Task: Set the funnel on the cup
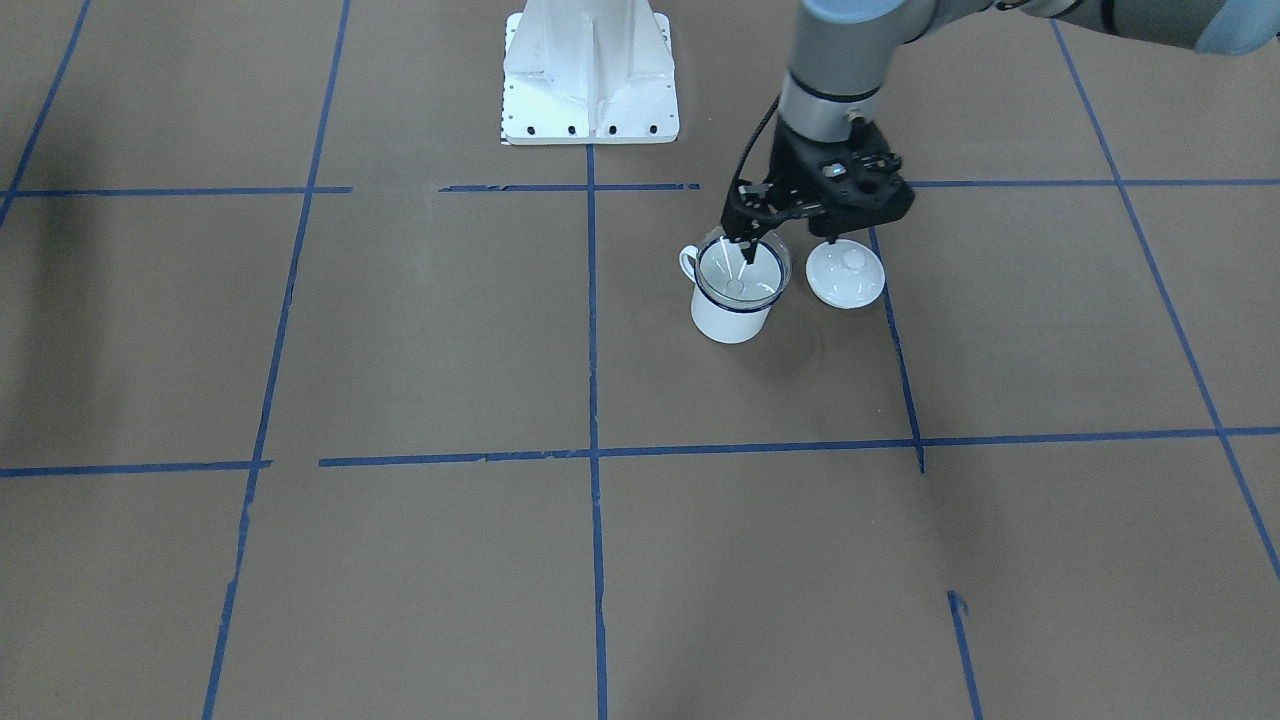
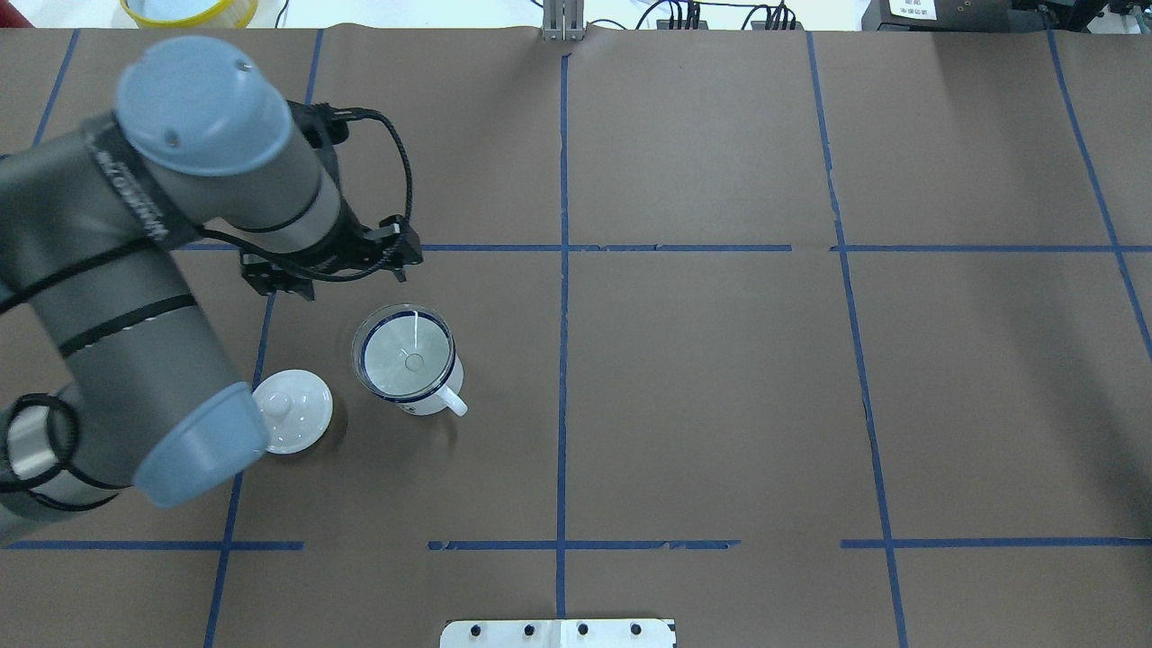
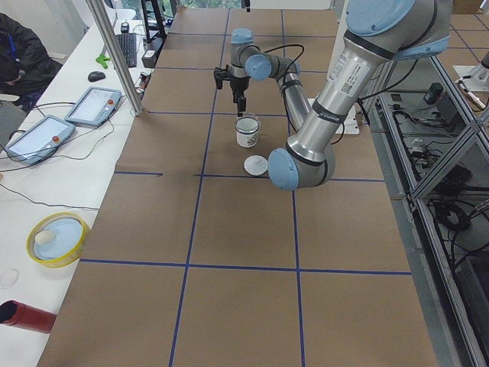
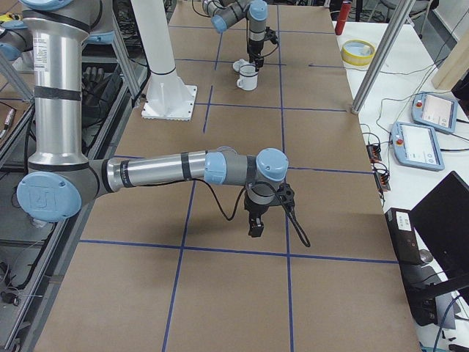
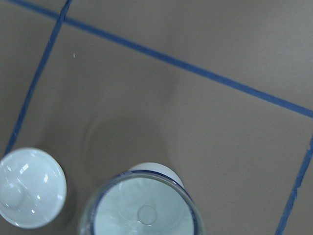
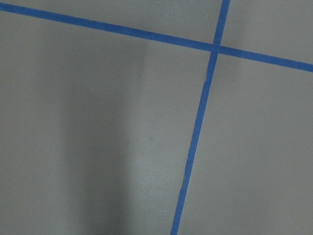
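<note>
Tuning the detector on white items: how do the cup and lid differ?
The cup stands tall with a side handle; the lid lies low with a centre knob. The cup's rim is dark blue; the lid is all white. The cup bears the funnel in its mouth; the lid bears nothing. Both are white and round.

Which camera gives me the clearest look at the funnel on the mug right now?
Overhead exterior: the funnel shows whole, rim and spout hole centred over the enamel mug. Front-facing has the left gripper overlapping its rim; left wrist crops it at the frame's bottom; side views show it tiny.
</note>
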